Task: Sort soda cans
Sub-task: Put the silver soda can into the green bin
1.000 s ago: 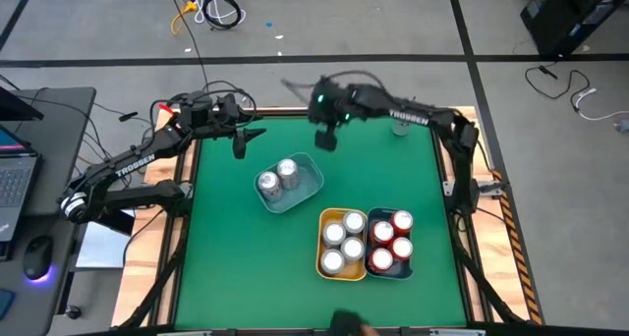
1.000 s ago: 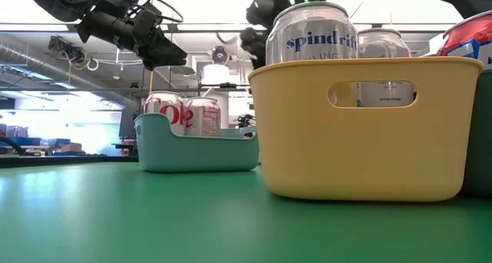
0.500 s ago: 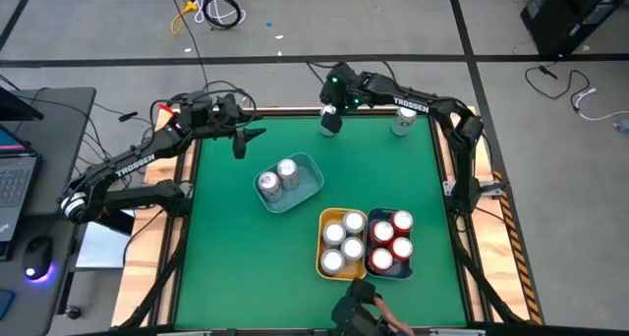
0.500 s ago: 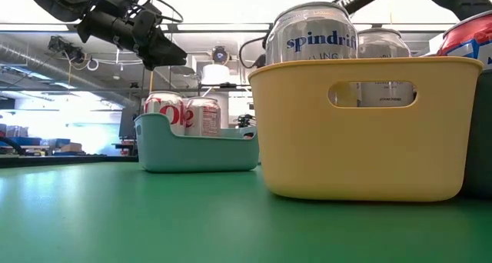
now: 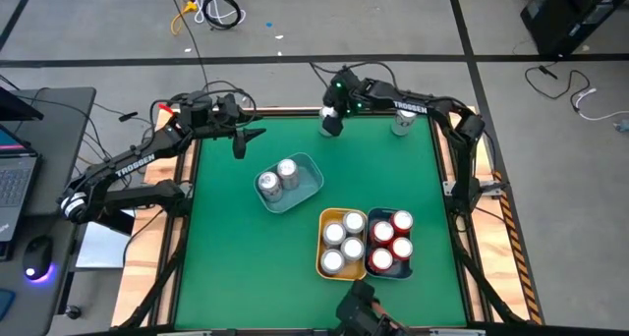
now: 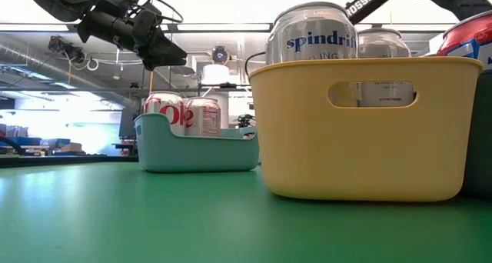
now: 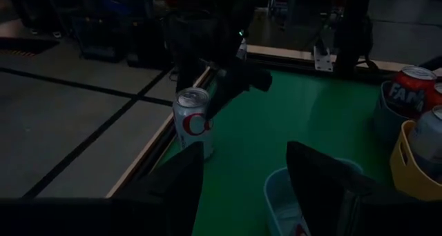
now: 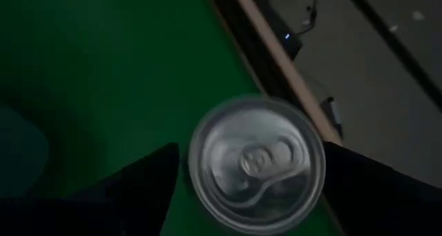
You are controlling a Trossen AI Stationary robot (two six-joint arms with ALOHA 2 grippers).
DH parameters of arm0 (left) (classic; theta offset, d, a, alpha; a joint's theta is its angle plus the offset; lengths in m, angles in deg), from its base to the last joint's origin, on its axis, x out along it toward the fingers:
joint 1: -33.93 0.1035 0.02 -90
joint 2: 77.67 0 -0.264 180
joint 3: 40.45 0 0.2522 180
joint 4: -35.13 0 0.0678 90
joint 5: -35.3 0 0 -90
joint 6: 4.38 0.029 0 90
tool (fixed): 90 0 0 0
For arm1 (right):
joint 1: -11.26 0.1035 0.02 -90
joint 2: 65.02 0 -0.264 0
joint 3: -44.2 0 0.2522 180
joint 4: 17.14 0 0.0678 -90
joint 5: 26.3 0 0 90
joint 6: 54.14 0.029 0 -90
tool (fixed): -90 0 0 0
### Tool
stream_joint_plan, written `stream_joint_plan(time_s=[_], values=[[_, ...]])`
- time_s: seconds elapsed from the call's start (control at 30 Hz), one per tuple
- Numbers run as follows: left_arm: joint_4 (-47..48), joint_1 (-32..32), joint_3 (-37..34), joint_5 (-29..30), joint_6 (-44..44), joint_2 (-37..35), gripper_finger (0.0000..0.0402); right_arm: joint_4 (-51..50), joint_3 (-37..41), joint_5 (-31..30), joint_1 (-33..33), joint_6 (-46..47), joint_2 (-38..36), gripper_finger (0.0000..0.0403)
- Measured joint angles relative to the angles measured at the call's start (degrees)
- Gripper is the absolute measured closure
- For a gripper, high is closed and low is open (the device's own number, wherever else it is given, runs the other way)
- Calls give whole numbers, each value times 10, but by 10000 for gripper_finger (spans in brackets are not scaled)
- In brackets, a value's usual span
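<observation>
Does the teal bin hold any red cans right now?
No, the teal bin holds two silver-and-white cans; the red ones sit elsewhere.

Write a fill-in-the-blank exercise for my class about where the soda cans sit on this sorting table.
1. The teal bin holds ___ cans.
2. The red cans sit in a dark bin right beside the ___ bin.
3. The right gripper hovers open over a can at the table's ___ edge.
4. The left gripper holds ___.

Missing words: two; yellow; far; nothing
</observation>
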Motion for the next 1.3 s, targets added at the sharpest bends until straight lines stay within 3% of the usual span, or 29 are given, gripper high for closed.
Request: stream_joint_plan(time_s=[0.17,0.4,0.57,0.8,1.07,1.3], values=[[0,0,0,0,-5,0,190,8,7,0,1,9,0,120],[0,0,0,0,-6,0,190,-61,-46,0,27,-17,-6,122],[-3,0,0,0,-6,0,190,-132,-106,-17,83,-33,-56,122],[-3,0,0,0,-3,0,190,-186,-113,-18,198,-7,-133,122],[-12,0,0,0,2,0,190,-116,-91,-16,311,30,-102,122],[-12,0,0,0,1,0,190,-48,-80,-21,334,59,-48,122]])
